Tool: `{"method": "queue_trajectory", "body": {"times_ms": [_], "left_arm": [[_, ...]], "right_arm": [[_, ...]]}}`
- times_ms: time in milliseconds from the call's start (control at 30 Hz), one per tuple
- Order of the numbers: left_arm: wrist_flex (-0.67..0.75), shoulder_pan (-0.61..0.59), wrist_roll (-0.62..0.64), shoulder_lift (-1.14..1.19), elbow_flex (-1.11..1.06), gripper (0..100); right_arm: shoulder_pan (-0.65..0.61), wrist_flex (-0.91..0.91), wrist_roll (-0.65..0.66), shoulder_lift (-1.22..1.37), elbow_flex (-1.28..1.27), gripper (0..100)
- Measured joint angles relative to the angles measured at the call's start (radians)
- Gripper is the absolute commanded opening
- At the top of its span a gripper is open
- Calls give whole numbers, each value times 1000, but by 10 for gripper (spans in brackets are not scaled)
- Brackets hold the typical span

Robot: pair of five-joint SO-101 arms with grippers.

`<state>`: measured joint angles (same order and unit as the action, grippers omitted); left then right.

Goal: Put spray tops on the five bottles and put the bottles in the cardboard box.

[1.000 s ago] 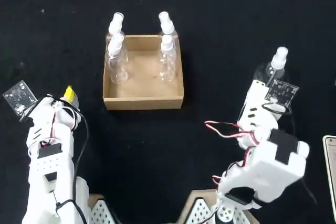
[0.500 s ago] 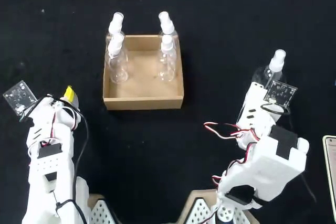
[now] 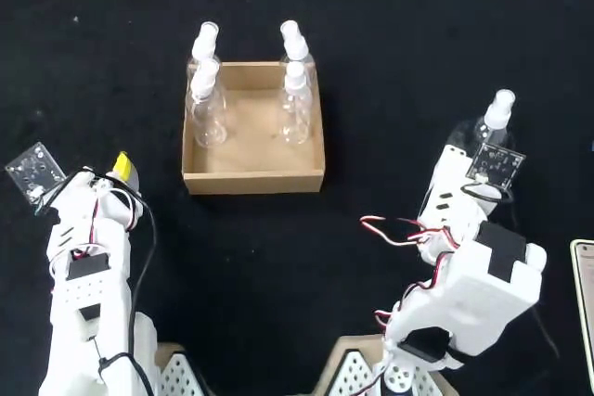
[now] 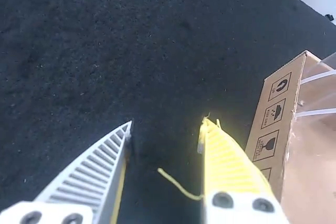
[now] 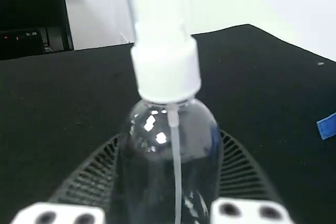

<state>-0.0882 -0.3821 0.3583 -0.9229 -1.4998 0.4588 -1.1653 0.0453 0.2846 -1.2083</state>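
Right jaws are opening to let go of the fifth bottle (image 5: 168,156), one ribbed finger to each side of its clear body, and the white spray top (image 5: 164,61) sits on its neck, dip tube running down inside. Left jaws stand parted at a middling width with nothing between them, tips low over the black bench (image 4: 105,51), and a printed wall of the cardboard box (image 4: 278,114) is near the yellow finger (image 4: 226,166). From the high view, the left arm (image 3: 88,266) is at the near left and the right arm (image 3: 478,275) at the near right, its red and white wires (image 3: 399,226) looping out toward the middle. A pale flat thing (image 3: 585,275) lies at the bench's right edge, beside that arm. The fifth bottle is well to the right of the box, and the box's right wall stands between it and the box floor. Inside, the near half shows bare cardboard, and two capped bottles stand in the far half, one left (image 3: 206,108), one right (image 3: 295,108). Farthest out, two more capped bottles sit at the far wall, left corner (image 3: 202,44) and right corner (image 3: 293,42); inside it or just behind, I can't tell.
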Motion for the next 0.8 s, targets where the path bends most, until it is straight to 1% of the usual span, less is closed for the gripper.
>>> {"method": "queue_trajectory", "body": {"times_ms": [133,267,300,533,667,800], "left_arm": [[3,0,0,0,0,181],[3,0,0,0,0,181],[3,0,0,0,0,181],[3,0,0,0,0,181],[3,0,0,0,0,181],[3,0,0,0,0,181]], "right_arm": [[0,0,0,0,0,192],[-14,0,0,0,0,301],[-20,0,0,0,0,315],[-40,-6,0,0,0,290],[-38,-92,0,0,-23,289],[-38,-149,41,0,-61,289]]}}
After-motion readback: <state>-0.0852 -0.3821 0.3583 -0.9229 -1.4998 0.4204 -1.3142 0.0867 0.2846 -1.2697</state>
